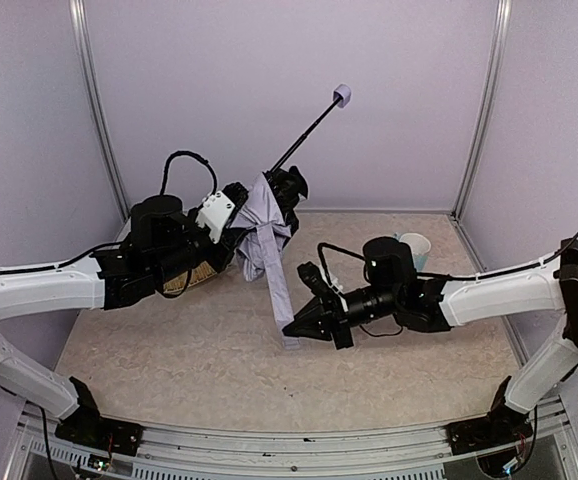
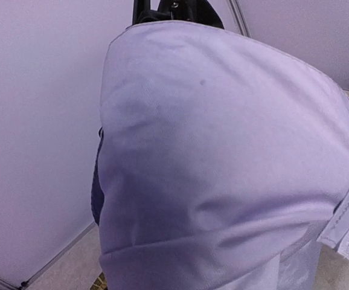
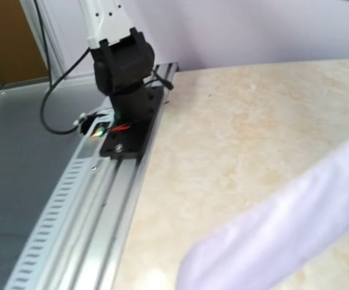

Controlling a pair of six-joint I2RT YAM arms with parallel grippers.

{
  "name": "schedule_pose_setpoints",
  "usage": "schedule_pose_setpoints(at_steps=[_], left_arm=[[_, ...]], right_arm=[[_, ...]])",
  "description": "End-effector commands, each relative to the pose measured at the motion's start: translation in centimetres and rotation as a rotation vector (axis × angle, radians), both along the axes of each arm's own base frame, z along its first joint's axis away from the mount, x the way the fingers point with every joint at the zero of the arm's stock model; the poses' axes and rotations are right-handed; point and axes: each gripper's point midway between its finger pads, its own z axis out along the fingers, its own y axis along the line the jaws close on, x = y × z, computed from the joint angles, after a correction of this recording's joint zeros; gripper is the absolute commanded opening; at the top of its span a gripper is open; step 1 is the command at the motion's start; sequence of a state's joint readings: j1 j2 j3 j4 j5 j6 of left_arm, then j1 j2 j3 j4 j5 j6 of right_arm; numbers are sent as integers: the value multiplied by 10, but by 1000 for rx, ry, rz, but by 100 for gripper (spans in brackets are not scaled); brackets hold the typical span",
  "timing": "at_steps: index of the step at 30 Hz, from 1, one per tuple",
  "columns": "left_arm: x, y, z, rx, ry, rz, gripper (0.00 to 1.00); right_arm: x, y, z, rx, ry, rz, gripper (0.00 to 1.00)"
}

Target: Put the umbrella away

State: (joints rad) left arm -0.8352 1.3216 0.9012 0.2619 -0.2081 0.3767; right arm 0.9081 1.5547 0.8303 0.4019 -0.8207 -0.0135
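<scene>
Lavender-grey cloth crowds the left wrist view almost edge to edge: it is the canopy of the pale lavender-grey fabric umbrella [image 2: 223, 151], bunched right against that camera. In the overhead view the umbrella [image 1: 267, 225] sits left of centre, lifted clear of the beige marbled bench [image 1: 169, 370]. Its thin black shaft [image 1: 304, 138] slants up to the small lavender block handle [image 1: 342, 95] in the upper middle of the frame. The shaft looks fully drawn out and the canopy loose, not rolled.

A long strip [image 1: 281, 290] of the same cloth hangs from the bundle down toward the middle of the frame. It also crosses the lower right of the right wrist view [image 3: 283, 229].

The left gripper [image 1: 254, 215] is buried in the folds. Its fingers are hidden, but the umbrella hangs from it alone, so it must be clamped on the bundle. The right gripper [image 1: 294, 328] is pressed together at the strip's lower end. Whether cloth is caught between its jaws I cannot tell.

A woven straw tray [image 1: 197, 275] peeks out beneath the left arm, and a light blue mug [image 1: 416, 245] stands behind the right arm.

By my reading the job is early: the umbrella is lifted and the strip reached. Gathering, wrapping, shortening the shaft and setting it away all remain.
</scene>
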Motion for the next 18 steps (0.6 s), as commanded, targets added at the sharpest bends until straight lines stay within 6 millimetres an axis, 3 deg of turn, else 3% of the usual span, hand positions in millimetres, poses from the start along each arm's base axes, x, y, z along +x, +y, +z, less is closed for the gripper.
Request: schedule_pose_setpoints(at_steps=[1,5,9,11,15,18], left_arm=[[-2,-14,108,-260,-175,-59,0],[-48,-41,128,-326,-162,-337,0],[-107,-54,126,-320,-82,-633,0],[-133,-59,111,-260,-15,-769,0],[-174,-57,67,-103,114,-968,0],[-196,-51,26,21,223,-1079,0]], right_arm=[[20,2,-48,-49,43,-137,0],[48,4,-81,-99,100,-225,0],[97,-21,-83,-36,155,-357,0],[124,-33,-73,-8,130,-411,0],[176,-56,-34,26,5,-498,0],[201,-75,8,81,-87,-532,0]])
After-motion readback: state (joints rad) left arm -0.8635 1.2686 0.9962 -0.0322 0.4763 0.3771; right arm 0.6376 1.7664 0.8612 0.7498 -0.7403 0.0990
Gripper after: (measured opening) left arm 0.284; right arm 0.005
